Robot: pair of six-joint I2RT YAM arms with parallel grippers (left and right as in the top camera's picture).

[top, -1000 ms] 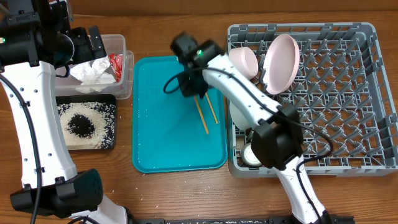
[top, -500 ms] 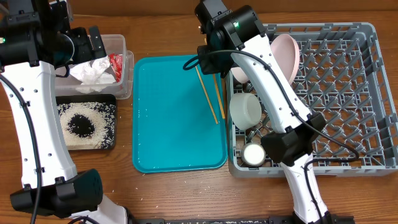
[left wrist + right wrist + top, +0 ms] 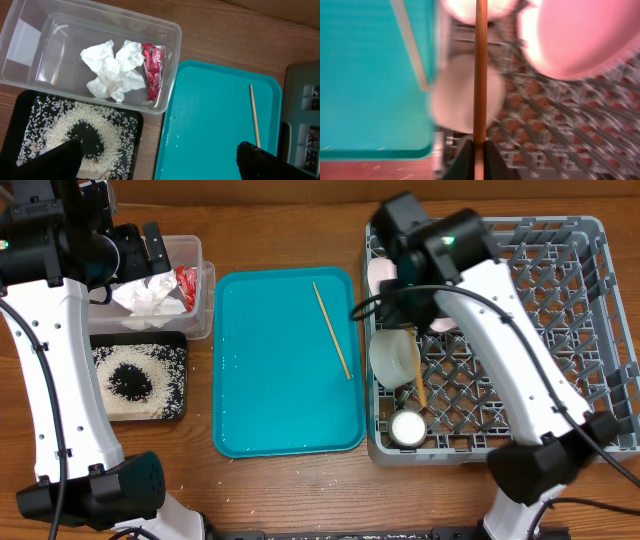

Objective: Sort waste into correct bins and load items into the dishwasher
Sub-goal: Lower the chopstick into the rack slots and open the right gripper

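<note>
Wooden table (image 3: 290,490) from overhead: one loose chopstick (image 3: 332,330) lies on the teal tray (image 3: 260,380), and the right arm (image 3: 500,330) hangs over the grey dish rack (image 3: 590,310) on the right.

Left wrist: the left gripper (image 3: 159,150) is spread wide and empty, above the clear tub (image 3: 30,45) holding the napkin (image 3: 112,70) and red scrap (image 3: 151,70).

Right wrist: the right gripper (image 3: 480,152) is clenched on the second chopstick (image 3: 480,60), over the rack near the pink plate (image 3: 575,40).

A chopstick (image 3: 332,330) lies on the central tray (image 3: 270,380), dish rack (image 3: 570,380) at the right edge. The tub (image 3: 203,270) sits behind the shallow tray (image 3: 183,380), far-left corner.
</note>
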